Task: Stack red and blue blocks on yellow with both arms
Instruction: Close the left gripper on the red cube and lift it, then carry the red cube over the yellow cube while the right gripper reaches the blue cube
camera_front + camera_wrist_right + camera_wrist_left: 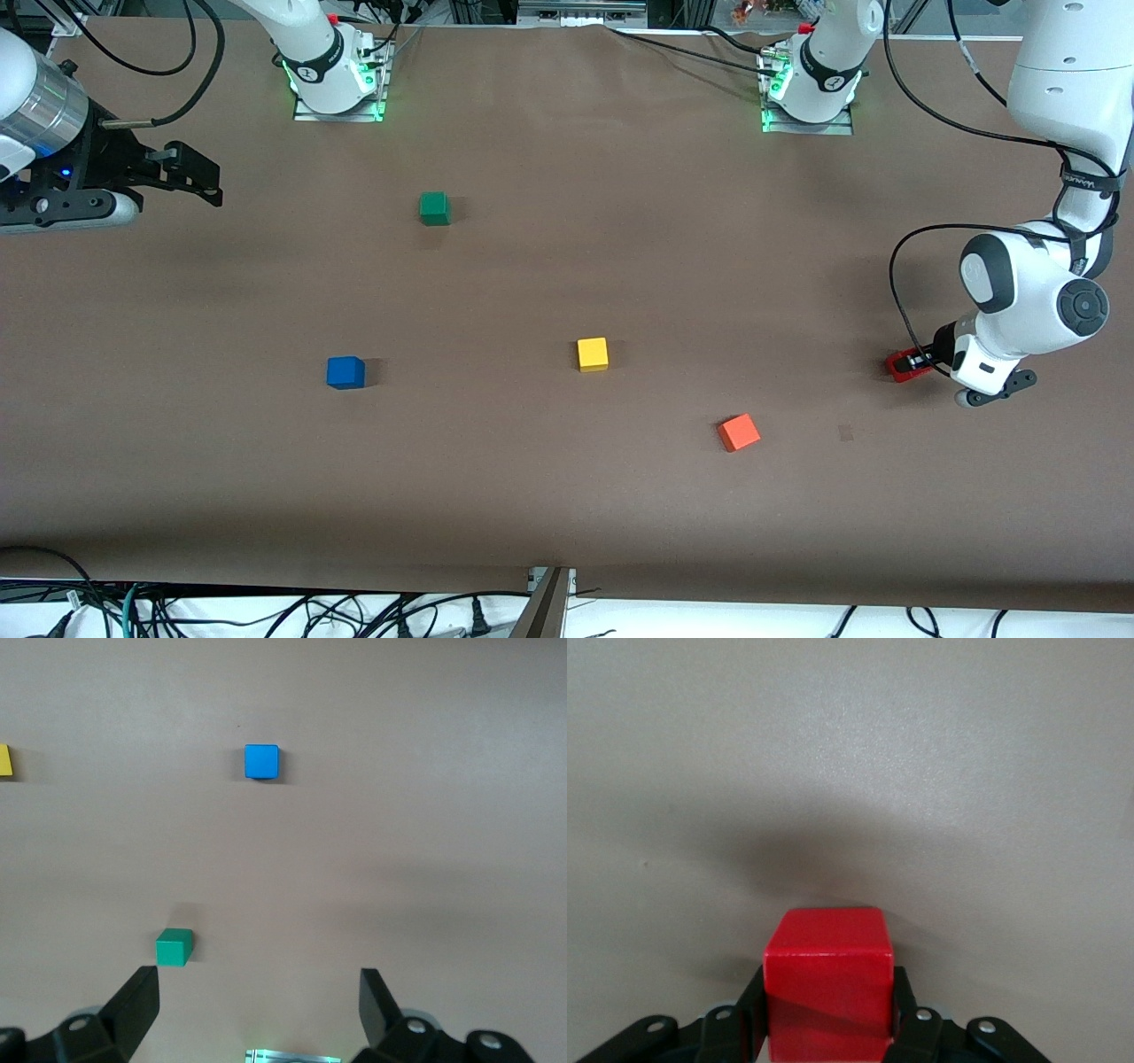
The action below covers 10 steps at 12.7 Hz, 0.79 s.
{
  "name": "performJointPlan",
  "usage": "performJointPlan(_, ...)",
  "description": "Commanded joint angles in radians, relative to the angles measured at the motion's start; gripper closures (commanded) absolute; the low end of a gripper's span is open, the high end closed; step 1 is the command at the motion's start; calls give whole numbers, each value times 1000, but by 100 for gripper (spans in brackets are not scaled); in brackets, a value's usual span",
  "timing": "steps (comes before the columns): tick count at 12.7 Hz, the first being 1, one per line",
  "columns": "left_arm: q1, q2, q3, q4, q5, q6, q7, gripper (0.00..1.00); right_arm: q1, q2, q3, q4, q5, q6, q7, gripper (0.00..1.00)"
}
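Five cubes counted, one per colour, on the brown counter (567, 514), all but the red one with bare counter all around. Orange cube (738, 432) sat lowest, right of centre. Mid-frame row: blue block (345, 372), yellow cube (593, 354), and red block (905, 365) near the right edge, pinched by the left tool (921, 361). Green cube (434, 208) upper centre. Right tool (190, 173) waited upper left, fingers (133, 1005) spread wide.

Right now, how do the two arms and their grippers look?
Both arms are glossy white with rounded joints, dark grey joint caps and black bands. Black cables trail along each. The left gripper has black fingers under a white hand. The right gripper is black, behind a silver cylinder. Green lights glow at both bases.
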Motion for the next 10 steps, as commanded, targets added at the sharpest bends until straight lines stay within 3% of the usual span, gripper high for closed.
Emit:
performJointPlan(1, -27, -67, -4, 6, -15, -39, 1, 100, -1, -18, 0, -18, 1, -6, -10, 0)
performJointPlan(6, -153, -86, -22, 196, -18, -258, -12, 100, 2, -17, 1, -15, -2, 2, -10, 0)
performJointPlan(10, -338, -83, -63, 267, -8, -283, -216, 98, 17, -6, 11, -4, -51, 8, -9, 0)
